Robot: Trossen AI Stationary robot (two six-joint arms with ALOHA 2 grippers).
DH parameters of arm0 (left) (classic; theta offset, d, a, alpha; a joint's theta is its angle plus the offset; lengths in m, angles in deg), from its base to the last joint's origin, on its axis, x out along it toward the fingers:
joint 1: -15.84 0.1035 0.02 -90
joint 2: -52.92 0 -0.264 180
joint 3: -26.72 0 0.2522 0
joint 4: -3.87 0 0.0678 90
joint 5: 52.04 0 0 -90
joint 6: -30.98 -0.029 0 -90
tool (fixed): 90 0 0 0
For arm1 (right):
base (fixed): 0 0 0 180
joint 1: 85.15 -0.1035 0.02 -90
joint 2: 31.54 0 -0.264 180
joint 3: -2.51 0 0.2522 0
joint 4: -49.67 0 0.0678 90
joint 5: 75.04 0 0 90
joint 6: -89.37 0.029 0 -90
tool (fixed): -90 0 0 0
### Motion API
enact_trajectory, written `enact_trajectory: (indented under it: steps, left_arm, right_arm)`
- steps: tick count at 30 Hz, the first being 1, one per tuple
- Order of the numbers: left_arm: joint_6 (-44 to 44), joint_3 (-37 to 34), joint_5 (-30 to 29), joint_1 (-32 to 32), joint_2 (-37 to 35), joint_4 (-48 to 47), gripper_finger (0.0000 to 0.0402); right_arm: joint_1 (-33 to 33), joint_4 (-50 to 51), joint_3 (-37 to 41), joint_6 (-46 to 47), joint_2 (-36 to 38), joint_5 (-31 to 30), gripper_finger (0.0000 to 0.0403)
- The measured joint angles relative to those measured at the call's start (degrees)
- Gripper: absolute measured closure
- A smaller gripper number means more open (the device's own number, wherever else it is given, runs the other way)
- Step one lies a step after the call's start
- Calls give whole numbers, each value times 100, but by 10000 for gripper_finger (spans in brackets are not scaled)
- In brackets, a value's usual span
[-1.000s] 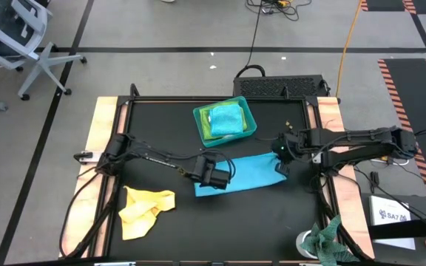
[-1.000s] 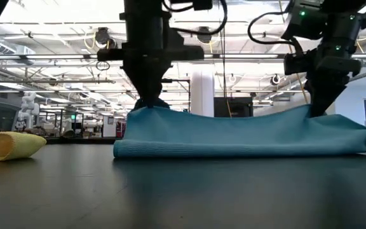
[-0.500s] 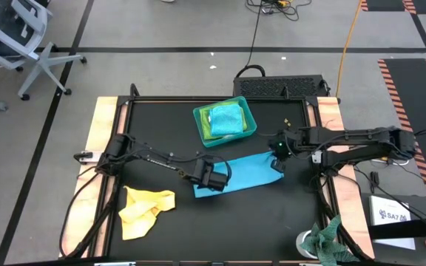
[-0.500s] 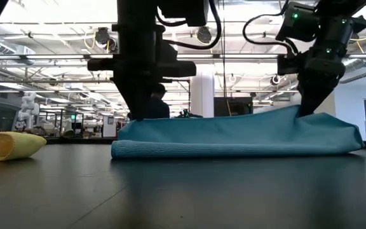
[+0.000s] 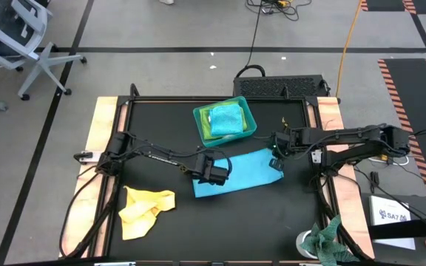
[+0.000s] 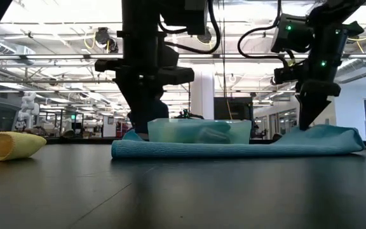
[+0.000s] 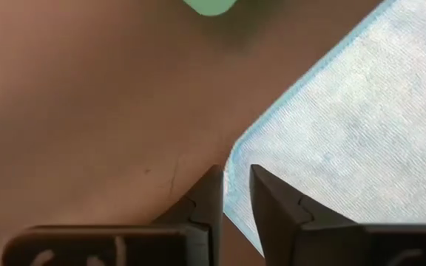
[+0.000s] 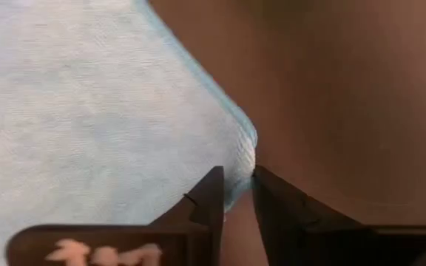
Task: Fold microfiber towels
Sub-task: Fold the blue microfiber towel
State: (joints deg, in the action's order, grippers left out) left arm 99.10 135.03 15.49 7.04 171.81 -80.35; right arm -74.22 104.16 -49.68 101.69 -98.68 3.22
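The turquoise microfiber towel (image 5: 237, 171) is lying folded flat mid-table on the black mat (image 5: 161, 133), just in front of the teal tray (image 5: 225, 121) holding more folded cloths. I'm seeing my left gripper (image 5: 214, 170) sitting at its left corner and the right gripper (image 5: 276, 157) at the right corner, both with fingers parted only narrowly, the towel's edge showing in the gap. A yellow towel (image 5: 144, 208) is lying crumpled near the front left. Behind, the room is looking like a bright open lab with ceiling trusses.
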Motion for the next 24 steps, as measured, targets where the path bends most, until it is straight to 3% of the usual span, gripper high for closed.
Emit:
enact_trajectory:
  steps: [7, 12, 14, 19, 24]
  left_arm:
    - [-312, 0, -16, 123, 0, -7, 321]
    - [-237, 0, -7, 108, 0, -4, 319]
    - [-128, 0, 124, 71, 0, 24, 320]
    - [17, -2, 565, -173, 0, 496, 320]
    - [171, -175, 527, -439, 0, 1158, 320]
  right_arm:
    - [-2, 194, -84, -152, 109, -802, 297]
    - [-31, 703, -416, -58, 187, -863, 293]
    - [-52, 987, -573, 272, 216, -378, 298]
    - [-382, 1054, -556, 1413, 264, 1569, 326]
    - [-937, 1043, -257, 1870, 264, 1798, 375]
